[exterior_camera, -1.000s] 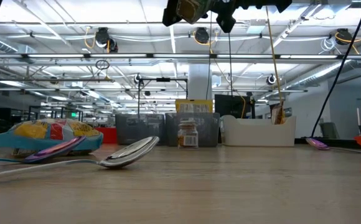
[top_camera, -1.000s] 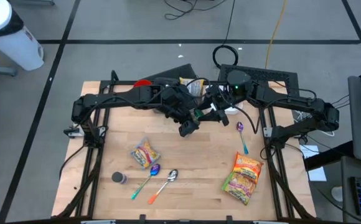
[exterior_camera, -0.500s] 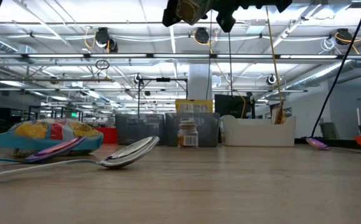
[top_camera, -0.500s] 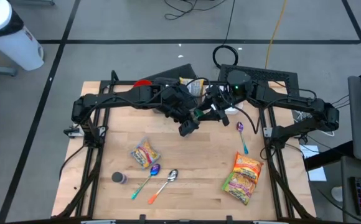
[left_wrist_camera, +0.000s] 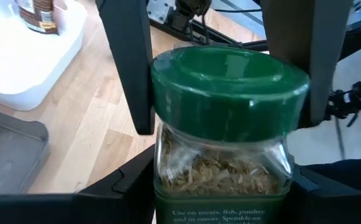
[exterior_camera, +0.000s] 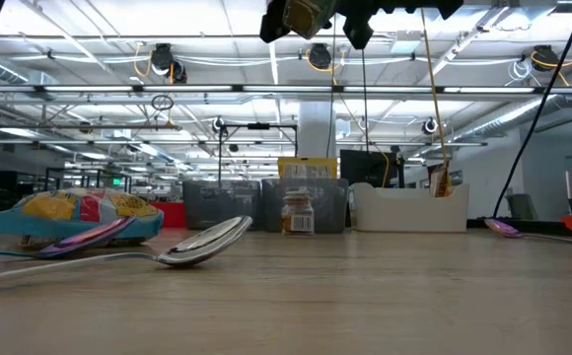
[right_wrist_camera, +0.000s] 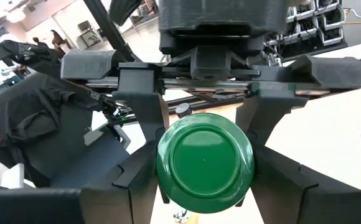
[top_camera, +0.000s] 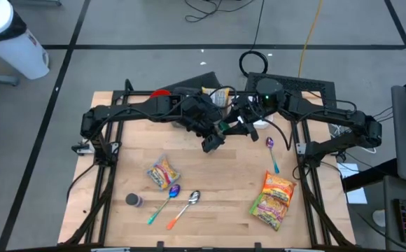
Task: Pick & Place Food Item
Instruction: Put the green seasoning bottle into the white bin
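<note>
Two grippers on one item: the clear glass spice jar with green screw lid (left_wrist_camera: 229,130) hangs mid-air above the far-centre of the light wooden worktop (top_camera: 217,183), caught between both arms in what looks like a handover. Left gripper (left_wrist_camera: 230,186) is starting to let go of the jar body, its fingers (left_wrist_camera: 127,182) beside the glass below the lid. Right gripper (right_wrist_camera: 205,180) has its fingers either side of the green lid; contact looks likely, but I can't confirm how firm it is.

Risks from here:
- If left lets go before right has real hold, the jar drops from height onto the worktop.
- Right's purchase is on the smooth round lid only, so the jar could swing or slip out.
- If both pull before left is clear, the lid may twist loose or the jar gets wrenched.

Hard to see:
- High view: the jar is mostly buried under the two wrists (top_camera: 220,127), only a green speck shows.
- Low view: both grippers are cut off at the frame edge (exterior_camera: 311,18).
- Jar base and most of the label are out of frame in the left wrist view.
- Destination unclear: a white bin (exterior_camera: 409,209) and grey bins (exterior_camera: 222,204) sit at the far edge, no telling which is the target.
</note>
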You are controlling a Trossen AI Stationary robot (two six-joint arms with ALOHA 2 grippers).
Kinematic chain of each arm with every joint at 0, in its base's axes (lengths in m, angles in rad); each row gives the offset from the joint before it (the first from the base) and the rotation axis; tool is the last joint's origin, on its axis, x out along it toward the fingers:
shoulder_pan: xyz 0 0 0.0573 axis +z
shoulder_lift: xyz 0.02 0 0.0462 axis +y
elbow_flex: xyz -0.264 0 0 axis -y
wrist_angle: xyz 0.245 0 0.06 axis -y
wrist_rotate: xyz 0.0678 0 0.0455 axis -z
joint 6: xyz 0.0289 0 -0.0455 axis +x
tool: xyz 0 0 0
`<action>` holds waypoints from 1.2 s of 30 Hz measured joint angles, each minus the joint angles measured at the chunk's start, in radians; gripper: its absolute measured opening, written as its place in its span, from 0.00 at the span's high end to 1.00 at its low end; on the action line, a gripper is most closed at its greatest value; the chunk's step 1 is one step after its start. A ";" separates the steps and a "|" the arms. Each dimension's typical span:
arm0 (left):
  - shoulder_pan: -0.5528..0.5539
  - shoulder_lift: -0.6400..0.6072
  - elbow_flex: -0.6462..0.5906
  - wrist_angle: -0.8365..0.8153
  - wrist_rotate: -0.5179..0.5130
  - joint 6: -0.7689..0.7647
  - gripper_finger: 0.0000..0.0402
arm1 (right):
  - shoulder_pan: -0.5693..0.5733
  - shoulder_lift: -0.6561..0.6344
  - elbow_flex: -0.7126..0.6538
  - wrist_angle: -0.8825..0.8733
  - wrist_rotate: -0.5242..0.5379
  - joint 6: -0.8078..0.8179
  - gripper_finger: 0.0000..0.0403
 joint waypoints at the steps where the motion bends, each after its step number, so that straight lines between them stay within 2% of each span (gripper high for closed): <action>1: 0.003 0.000 0.000 0.002 0.012 -0.004 0.42 | 0.000 0.000 0.000 0.002 -0.001 -0.006 0.51; 5: 0.007 -0.002 0.000 0.026 0.019 -0.009 0.37 | 0.001 0.002 0.000 -0.003 0.001 -0.013 0.51; 8: 0.007 -0.002 0.000 0.036 0.018 -0.008 0.37 | 0.000 0.002 0.000 -0.004 0.001 -0.014 0.51; 14: 0.008 -0.002 0.000 0.044 0.028 0.015 0.49 | 0.001 0.001 0.000 -0.005 0.000 -0.007 0.51; 21: 0.008 -0.002 0.000 0.045 0.031 0.022 0.49 | 0.000 0.002 0.000 -0.005 0.002 -0.019 0.51; 23: 0.008 -0.002 0.000 0.046 0.031 0.017 0.44 | 0.000 0.002 0.000 -0.002 -0.001 -0.027 0.51; 29: 0.013 -0.002 0.000 0.055 0.037 -0.031 0.18 | 0.000 0.002 0.000 -0.002 0.010 -0.036 0.51; 32: 0.014 -0.002 0.000 0.055 0.039 -0.034 0.13 | 0.000 0.002 -0.001 -0.002 0.011 -0.036 0.51; 36: 0.014 -0.002 0.000 0.054 0.038 -0.033 0.13 | -0.010 0.002 -0.001 -0.003 0.005 -0.033 0.51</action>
